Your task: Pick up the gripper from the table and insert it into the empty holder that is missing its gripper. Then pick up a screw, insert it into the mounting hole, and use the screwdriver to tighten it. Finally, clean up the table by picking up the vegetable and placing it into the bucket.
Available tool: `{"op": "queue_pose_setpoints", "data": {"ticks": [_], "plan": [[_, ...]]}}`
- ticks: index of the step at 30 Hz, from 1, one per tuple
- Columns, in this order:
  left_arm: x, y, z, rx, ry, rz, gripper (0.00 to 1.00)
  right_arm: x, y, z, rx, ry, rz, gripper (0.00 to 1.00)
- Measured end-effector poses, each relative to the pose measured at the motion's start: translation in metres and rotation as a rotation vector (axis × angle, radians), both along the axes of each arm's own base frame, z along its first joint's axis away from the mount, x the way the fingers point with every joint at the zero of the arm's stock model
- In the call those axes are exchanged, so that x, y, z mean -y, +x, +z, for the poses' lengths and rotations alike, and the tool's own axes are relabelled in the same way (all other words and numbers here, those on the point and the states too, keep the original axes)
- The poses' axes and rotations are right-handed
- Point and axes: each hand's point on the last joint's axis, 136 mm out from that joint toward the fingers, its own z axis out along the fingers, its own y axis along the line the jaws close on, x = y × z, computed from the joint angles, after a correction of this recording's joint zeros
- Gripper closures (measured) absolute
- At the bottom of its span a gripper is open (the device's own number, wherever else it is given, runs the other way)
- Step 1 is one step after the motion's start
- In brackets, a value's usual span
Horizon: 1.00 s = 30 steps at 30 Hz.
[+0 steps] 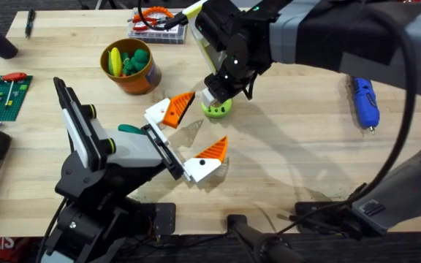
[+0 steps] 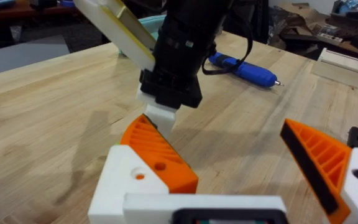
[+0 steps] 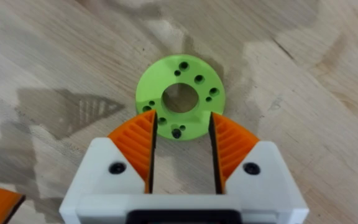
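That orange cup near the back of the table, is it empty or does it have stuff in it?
Not empty. The bucket stands upright on the table and holds several green and yellow toy pieces inside its orange rim.

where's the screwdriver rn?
Overhead view: the blue screwdriver lies on the table at the far right, untouched, well right of the right gripper.

One lime-green disc lies on the table — a single round piece with one central hole and several small ones. One orange-brown bucket holds toy pieces in yellow and dark green; their exact number cannot be told. One blue screwdriver. Two grippers — the left gripper and the right gripper — each with two orange-padded fingers. One black marker by the far edge.
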Motion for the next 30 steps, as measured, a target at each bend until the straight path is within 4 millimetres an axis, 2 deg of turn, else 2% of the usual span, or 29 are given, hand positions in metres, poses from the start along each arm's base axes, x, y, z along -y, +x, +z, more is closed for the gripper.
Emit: {"op": "queue_pose_setpoints", "data": {"ticks": [6,9,14,17,24,30], "plan": [[0.0,0.0,0.0,-0.003,0.0,0.0,0.016,0.006,-0.001,-0.004,-0.021,-0.015,-0.012,0.514],[0.0,0.0,0.0,-0.003,0.0,0.0,0.016,0.018,0.003,-0.002,-0.029,-0.023,-0.039,0.514],[0.0,0.0,0.0,-0.003,0.0,0.001,0.016,0.04,0.017,0.027,0.01,0.01,-0.104,0.514],[0.0,0.0,0.0,-0.003,0.0,0.001,0.016,0.048,0.019,0.046,0.02,0.051,-0.117,0.514],[0.0,0.0,0.0,-0.003,0.0,0.001,0.016,0.038,0.002,0.064,-0.159,0.325,-0.031,0.514],[0.0,0.0,0.0,-0.002,0.0,0.0,0.016,0.041,0.007,0.092,-0.278,0.627,-0.033,0.514]]}}
